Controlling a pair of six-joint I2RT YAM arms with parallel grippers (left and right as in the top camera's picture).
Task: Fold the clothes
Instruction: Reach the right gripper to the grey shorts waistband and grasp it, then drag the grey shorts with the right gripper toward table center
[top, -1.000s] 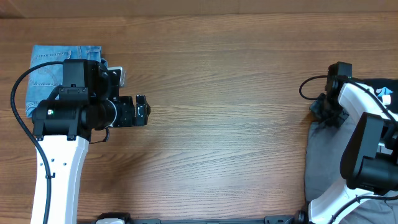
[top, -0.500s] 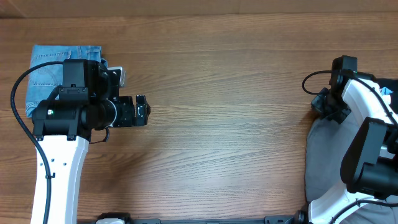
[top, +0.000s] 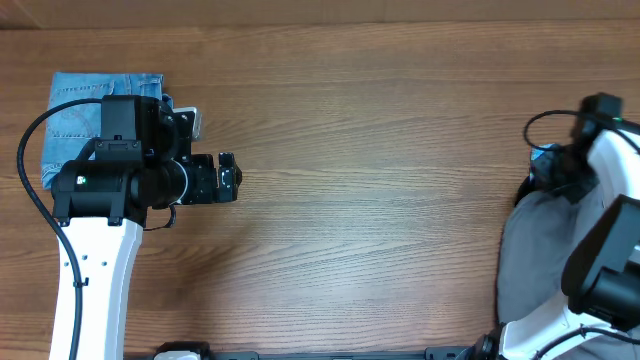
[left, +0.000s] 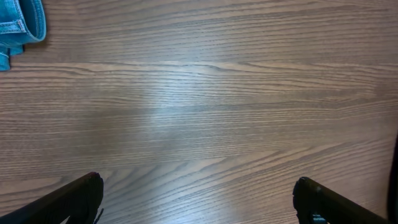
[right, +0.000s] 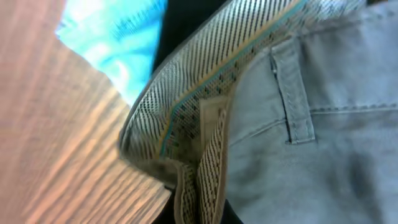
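The right claw (top: 548, 182) is pressed together on the waistband of the grey shorts (top: 545, 270). Its fingers are almost wholly hidden in the right wrist view, where the bunched band fills the lower middle and only a dark sliver shows beneath it. That view is close and soft: the pale speckled lining with a thin teal and yellow stripe curls open, and a belt loop and a seam show on the grey cloth to the right. A blurred bright blue patch (right: 118, 43) beside something black at the top cannot be identified. From overhead, the claw sits at the far right of the table (top: 380, 120), at the upper tip of the shorts. Their cloth narrows to a point at the claw and spreads from it toward the near edge. The white arm covers their right side and the frame cuts them off, so their full outline cannot be told. The left claw (left: 199, 202) is spread wide over wood grain, well apart from the grey shorts, with only its fingertips in its wrist view. The blue denim shorts (top: 75, 110) lie by the table's far left corner, partly under that arm.
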